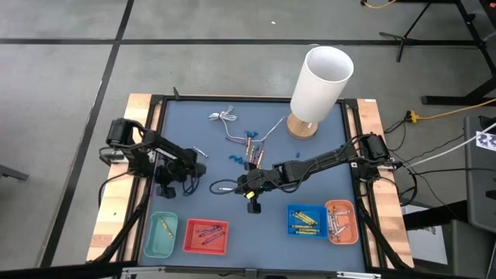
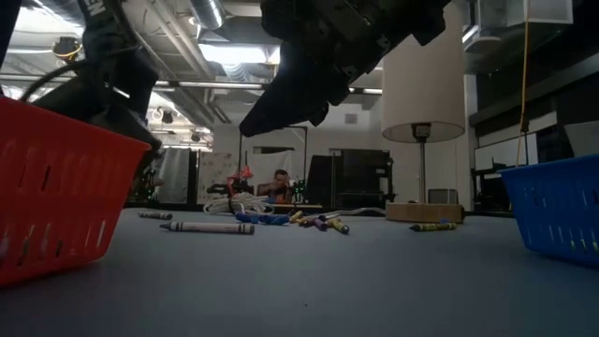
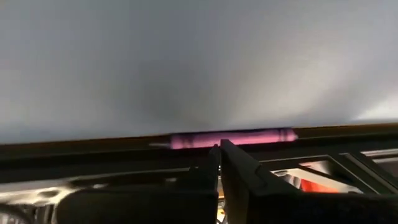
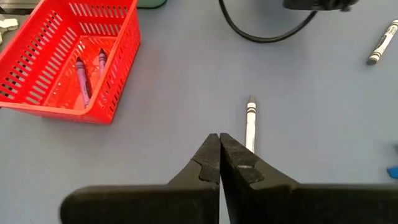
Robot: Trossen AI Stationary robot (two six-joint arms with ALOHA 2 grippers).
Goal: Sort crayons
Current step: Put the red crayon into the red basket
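Note:
Loose crayons (image 1: 252,151) lie in a pile at mid-table, also seen in the low view (image 2: 314,221). My left gripper (image 3: 219,147) is shut at the table's left side (image 1: 167,188). A pink crayon (image 3: 231,138) lies flat across, right at its fingertips. My right gripper (image 4: 219,138) is shut over mid-table (image 1: 252,195), above the mat. A grey-white crayon (image 4: 250,123) lies flat on the mat just ahead of its tips, apart from them. Another grey-white crayon (image 4: 380,42) lies farther off. My left gripper's shut fingertips (image 3: 225,149) stand at the middle of the pink crayon (image 3: 205,140), coming at it slanting down and across its length. The crayon lies flat. I cannot tell whether the tips touch it.
Along the near edge stand a teal basket (image 1: 161,236), a red basket (image 1: 206,237) with purple crayons (image 4: 81,74), a blue basket (image 1: 307,221) and an orange basket (image 1: 342,222). A white lamp (image 1: 320,84) stands at the far right, and a thin white cable (image 1: 225,118) lies at the far side.

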